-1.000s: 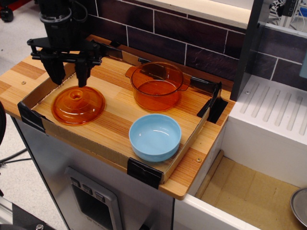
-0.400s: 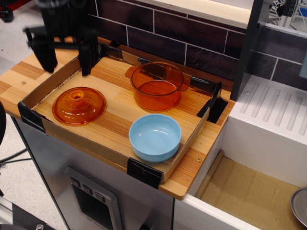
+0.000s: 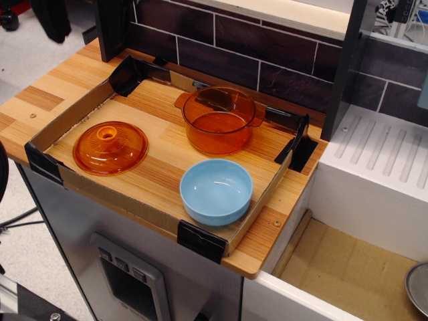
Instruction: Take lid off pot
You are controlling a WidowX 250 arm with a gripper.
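The amber glass lid (image 3: pixel 110 148) lies knob up on the left part of the wooden tray (image 3: pixel 160 175). The amber glass pot (image 3: pixel 219 121) stands uncovered at the back middle of the tray, apart from the lid. My gripper (image 3: pixel 83 47) is high at the top left edge of the view, above and behind the lid. Only one dark finger shows. It holds nothing.
A light blue bowl (image 3: pixel 216 191) sits at the tray's front right, just in front of the pot. Cardboard walls with black corner brackets (image 3: pixel 294 148) ring the tray. A brick wall rises behind. A white drainboard (image 3: pixel 381 160) lies to the right.
My gripper has risen from just above the lid up toward the top left edge of the view, empty. The lid, pot and bowl have not moved.
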